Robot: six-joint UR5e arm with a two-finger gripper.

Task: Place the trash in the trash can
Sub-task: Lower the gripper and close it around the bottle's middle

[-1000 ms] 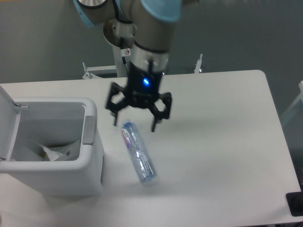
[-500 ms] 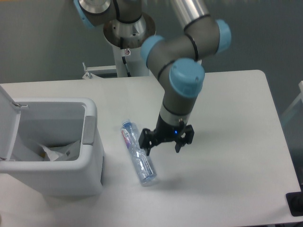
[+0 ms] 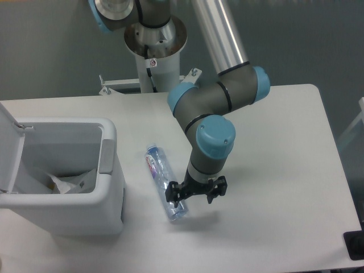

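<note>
1. The clear plastic bottle (image 3: 165, 182) lies flat on the white bench (image 3: 273, 142), running diagonally from its upper-left end to its lower-right end, just right of the trash can (image 3: 62, 213).
2. The claw (image 3: 195, 191) is low over the bench at the bottle's lower half, its fingers spread apart and holding nothing.
3. One dark finger (image 3: 172, 194) overlaps the bottle's right edge; the other finger sits further right over bare bench. Whether the finger touches the bottle cannot be told.
4. The trash can stands at the bench's left side with its lid (image 3: 10, 142) swung up.
5. Inside it lies the crumpled white wrapper (image 3: 68, 183), near the bottom.
6. The arm's grey-and-blue joints (image 3: 213, 114) rise above the claw.
</note>
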